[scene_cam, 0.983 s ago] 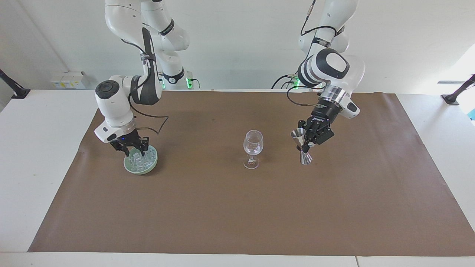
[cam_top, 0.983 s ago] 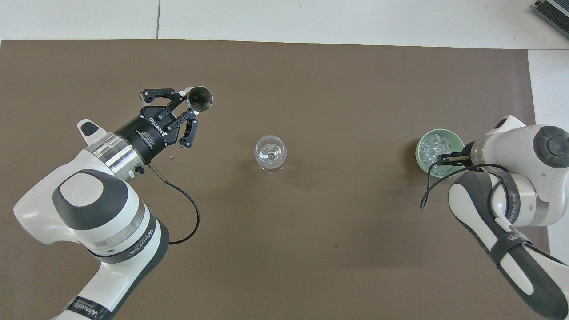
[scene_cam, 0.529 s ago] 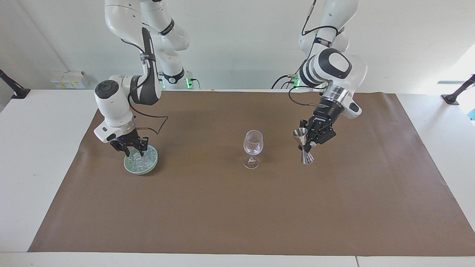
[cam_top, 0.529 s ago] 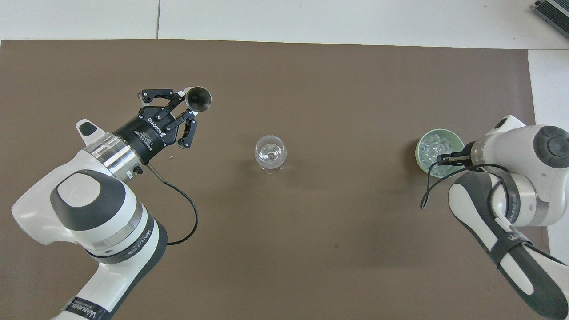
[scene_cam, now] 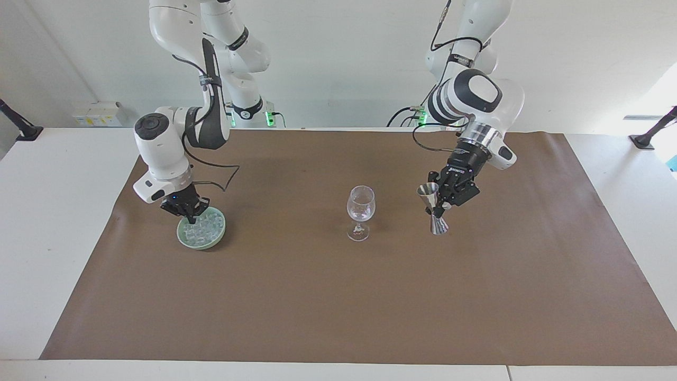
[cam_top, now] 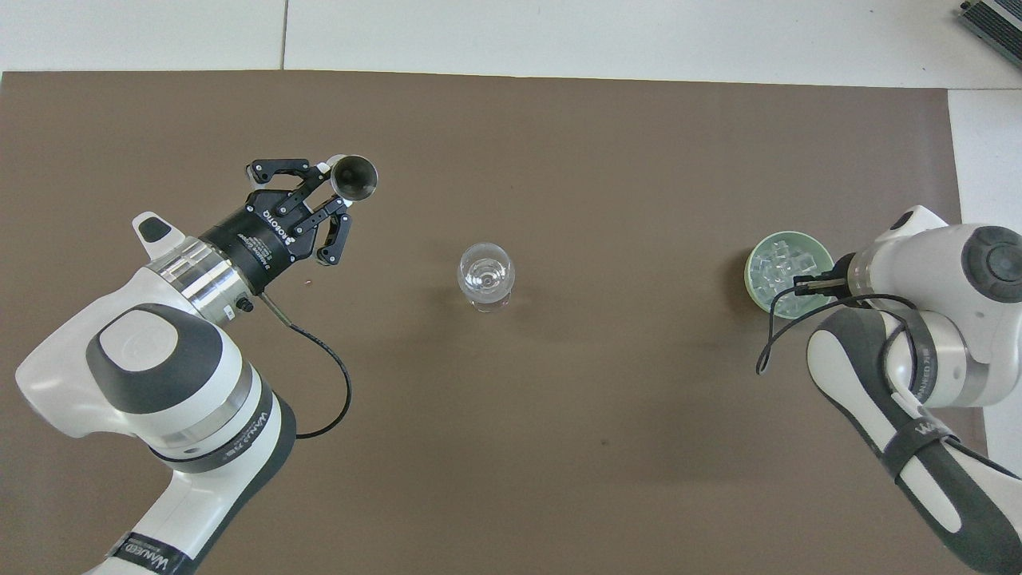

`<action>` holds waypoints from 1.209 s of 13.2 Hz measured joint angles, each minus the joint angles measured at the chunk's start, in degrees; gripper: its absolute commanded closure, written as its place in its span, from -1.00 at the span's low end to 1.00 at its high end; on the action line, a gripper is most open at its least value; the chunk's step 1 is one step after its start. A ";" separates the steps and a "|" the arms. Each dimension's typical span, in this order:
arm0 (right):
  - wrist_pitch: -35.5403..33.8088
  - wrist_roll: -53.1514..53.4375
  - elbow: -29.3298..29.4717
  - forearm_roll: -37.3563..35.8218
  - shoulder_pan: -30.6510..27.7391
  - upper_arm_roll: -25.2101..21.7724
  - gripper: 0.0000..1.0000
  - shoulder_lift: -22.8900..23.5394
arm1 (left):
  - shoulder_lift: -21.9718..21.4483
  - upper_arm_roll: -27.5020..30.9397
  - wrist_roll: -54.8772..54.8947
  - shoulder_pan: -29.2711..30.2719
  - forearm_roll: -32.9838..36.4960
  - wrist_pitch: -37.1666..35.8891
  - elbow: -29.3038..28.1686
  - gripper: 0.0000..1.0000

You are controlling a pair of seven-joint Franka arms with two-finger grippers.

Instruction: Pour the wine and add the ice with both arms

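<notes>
1. step in hand, as i judge it: both arms are taking hold. the left end effector (scene_cam: 440, 207) is clamped on the waist of the steel jigger (scene_cam: 435, 209), just beside the wine glass (scene_cam: 360, 211) toward the left arm's end of the worktop (scene_cam: 53, 222).
2. the right end effector (scene_cam: 190, 216) is pinched narrow, down among the ice (scene_cam: 203, 228) in the green bowl (scene_cam: 182, 239); whether it holds a cube i cannot tell.
3. next: probably draw the jigger back, away from the glass.
4. count: one glass, one jigger, one bowl, many cubes.

A brown mat (scene_cam: 338, 296) covered the white tabletop (scene_cam: 47, 211); on it stood a green bowl (scene_cam: 182, 239) and wine glass (scene_cam: 360, 211), with a jigger (scene_cam: 438, 226) held in the air.
</notes>
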 measured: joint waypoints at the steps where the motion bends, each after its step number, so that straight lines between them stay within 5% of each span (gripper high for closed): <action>1: 0.00 0.01 0.00 0.00 0.00 0.04 1.00 -0.27 | -0.01 0.02 0.00 0.55 0.15 -0.60 -0.07 1.00; 4: 0.03 0.07 0.03 0.00 0.00 0.10 0.17 -0.62 | -0.12 0.29 -1.79 1.61 2.54 -3.70 -0.50 1.00; 9: 2.73 2.06 1.47 0.14 -0.29 -0.07 0.17 -0.14 | -1.11 0.83 -7.53 5.15 10.03 -10.22 -1.54 1.00; 16: 6.77 18.83 2.36 0.15 -0.31 0.10 0.12 3.32 | -2.48 0.99 -15.64 9.68 16.18 -15.78 -3.70 1.00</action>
